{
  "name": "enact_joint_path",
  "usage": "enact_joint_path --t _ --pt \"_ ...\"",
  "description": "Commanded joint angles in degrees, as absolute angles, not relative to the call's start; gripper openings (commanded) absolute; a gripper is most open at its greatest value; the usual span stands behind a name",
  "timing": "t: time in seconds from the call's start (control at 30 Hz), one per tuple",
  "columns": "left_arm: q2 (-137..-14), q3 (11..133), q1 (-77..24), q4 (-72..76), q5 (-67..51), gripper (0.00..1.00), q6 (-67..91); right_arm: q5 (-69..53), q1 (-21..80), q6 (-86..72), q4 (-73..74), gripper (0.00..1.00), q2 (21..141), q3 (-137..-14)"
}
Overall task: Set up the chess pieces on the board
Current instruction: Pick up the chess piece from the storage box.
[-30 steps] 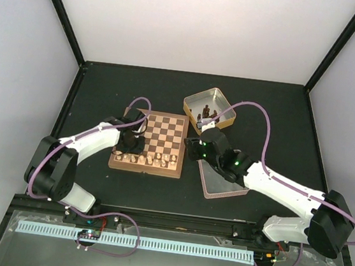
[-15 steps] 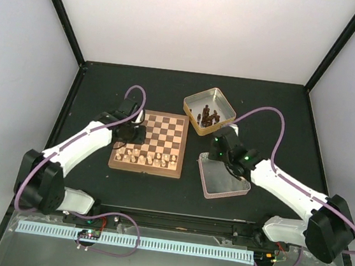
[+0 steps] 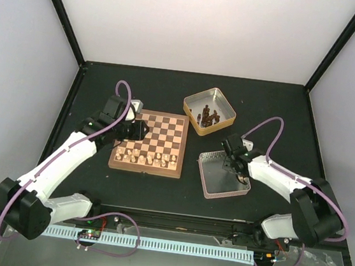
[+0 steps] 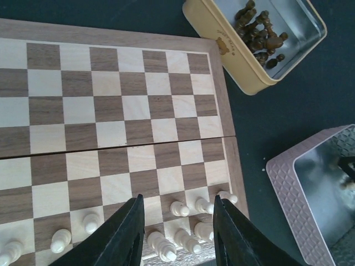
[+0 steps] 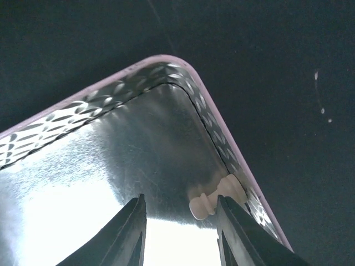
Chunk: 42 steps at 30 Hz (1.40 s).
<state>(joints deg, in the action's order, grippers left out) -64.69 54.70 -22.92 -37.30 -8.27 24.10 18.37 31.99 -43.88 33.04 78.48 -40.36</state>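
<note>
Partly opened and empty, the left tool (image 4: 177,198) is seen poised above the left part of the board (image 4: 111,111), where pale chess pieces (image 4: 180,209) are stood upright in two rows along the near edge; none is touched by its jaws. The right tool (image 5: 180,199), its jaws likewise parted by a moderate gap, is lowered into the pink-rimmed tin (image 5: 83,108), which is set on the dark tabletop (image 3: 106,86) near the board's right side. Nothing is gripped there: a single pale piece (image 5: 202,205) is seen lying on its side on the tin's shiny floor, tucked into the corner against the wall and just beside the finger at the right of the wrist view, though whether it is touched cannot be told. Its long axis is laid slantwise in that view, from lower left to upper right, with one end against the wall. Farther back, a yellow tin (image 3: 220,126) is shown holding a heap of dark brown pieces (image 3: 209,115), set right up against the board's far right corner.
</note>
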Motion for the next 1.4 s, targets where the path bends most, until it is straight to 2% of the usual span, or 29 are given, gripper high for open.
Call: enact_joint_path --t 0.0,0.23,0.53,0.8,0.9,1.17,1.37 --pt "-63.66 55.93 -23.09 -35.72 -11.54 0.36 24.45 20.45 31.73 -50.93 31.68 0.36 80.10 -39.46" --pt "-63.34 54.79 -23.12 -35.14 -12.08 0.36 24.19 23.32 31.71 -63.68 31.45 0.37 79.36 -37.05" --pt "-62.40 54.68 -23.03 -35.79 -11.86 0.37 22.55 27.78 31.64 -74.40 32.37 0.37 82.71 -40.10" --pt "-62.51 54.59 -23.03 -35.75 -11.82 0.37 22.02 28.07 30.72 -80.45 33.71 0.29 85.69 -41.43" --pt "-62.63 54.43 -22.98 -35.55 -12.08 0.37 22.06 27.33 30.41 -80.52 32.95 0.24 86.12 -40.93" --pt "-62.92 54.03 -23.03 -35.11 -12.68 0.37 22.52 22.82 30.39 -72.68 30.59 0.04 83.89 -39.28" --pt "-62.81 52.93 -23.02 -33.99 -13.54 0.37 23.19 11.77 30.40 -59.28 27.22 0.01 78.63 -36.98"
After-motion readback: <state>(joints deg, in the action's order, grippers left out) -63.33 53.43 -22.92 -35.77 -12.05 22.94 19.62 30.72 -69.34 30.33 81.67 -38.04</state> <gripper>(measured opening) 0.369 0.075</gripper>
